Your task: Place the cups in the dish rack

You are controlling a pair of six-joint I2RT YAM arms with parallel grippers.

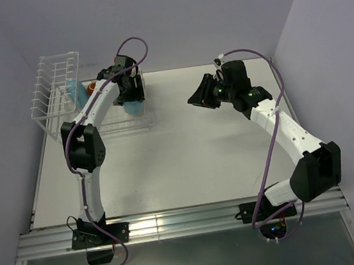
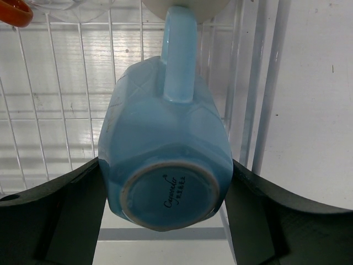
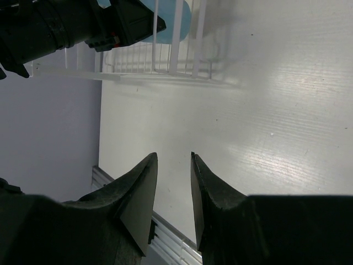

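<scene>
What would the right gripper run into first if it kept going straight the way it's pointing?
Probably the bare white table: the empty right gripper aims at tabletop short of the dish rack. Depth is unclear, so it might reach the rack instead.

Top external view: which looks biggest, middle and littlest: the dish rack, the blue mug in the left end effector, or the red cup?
1. dish rack
2. blue mug
3. red cup, mostly hidden by the left arm
</scene>
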